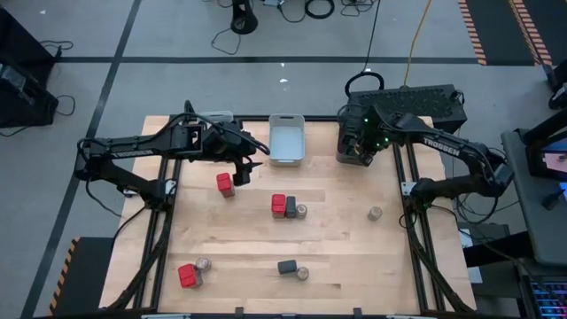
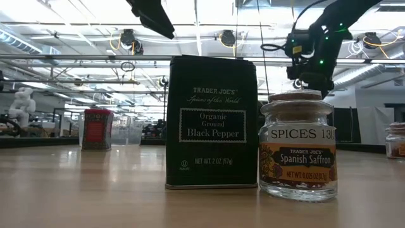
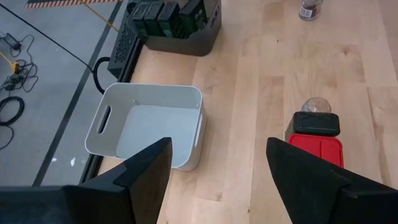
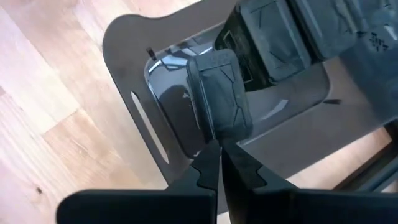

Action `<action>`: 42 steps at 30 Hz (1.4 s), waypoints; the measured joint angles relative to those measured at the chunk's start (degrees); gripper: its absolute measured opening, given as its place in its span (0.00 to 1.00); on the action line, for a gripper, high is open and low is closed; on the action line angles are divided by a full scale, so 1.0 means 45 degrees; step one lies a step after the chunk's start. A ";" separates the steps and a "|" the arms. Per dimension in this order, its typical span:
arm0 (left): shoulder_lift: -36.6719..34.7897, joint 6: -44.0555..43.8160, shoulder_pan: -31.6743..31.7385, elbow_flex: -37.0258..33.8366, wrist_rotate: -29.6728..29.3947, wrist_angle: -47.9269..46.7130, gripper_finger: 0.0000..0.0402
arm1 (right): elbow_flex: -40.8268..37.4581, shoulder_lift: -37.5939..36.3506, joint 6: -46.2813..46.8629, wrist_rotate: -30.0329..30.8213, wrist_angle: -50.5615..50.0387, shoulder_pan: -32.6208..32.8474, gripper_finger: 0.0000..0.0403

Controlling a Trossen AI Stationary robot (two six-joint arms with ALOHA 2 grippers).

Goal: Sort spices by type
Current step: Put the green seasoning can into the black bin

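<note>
Spices stand about the table: a red block; a red block, dark grey block and jar side by side; a lone jar; a red block beside a jar; a dark grey block beside a jar. My left gripper hovers open between the first red block and the white bin, holding nothing. My right gripper is shut over the dark bin, its tips at a dark grey block there. My right gripper points down into the dark bin, and its shut fingertips end right at the nearer edge of the dark grey block, which lies tilted in the bin. I cannot tell whether they touch it.
The dark bin holds several dark blocks. The white bin shows nothing inside. A pale bin lies partly under the left arm. The low view is filled by a black pepper tin and a saffron jar. Bare wood lies on the table's right.
</note>
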 joint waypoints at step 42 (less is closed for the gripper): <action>-0.0004 0.0276 -0.0003 0.0000 0.0000 -0.0190 0.67 | -0.0005 0.1147 -0.0953 0.1501 0.1396 0.0000 0.00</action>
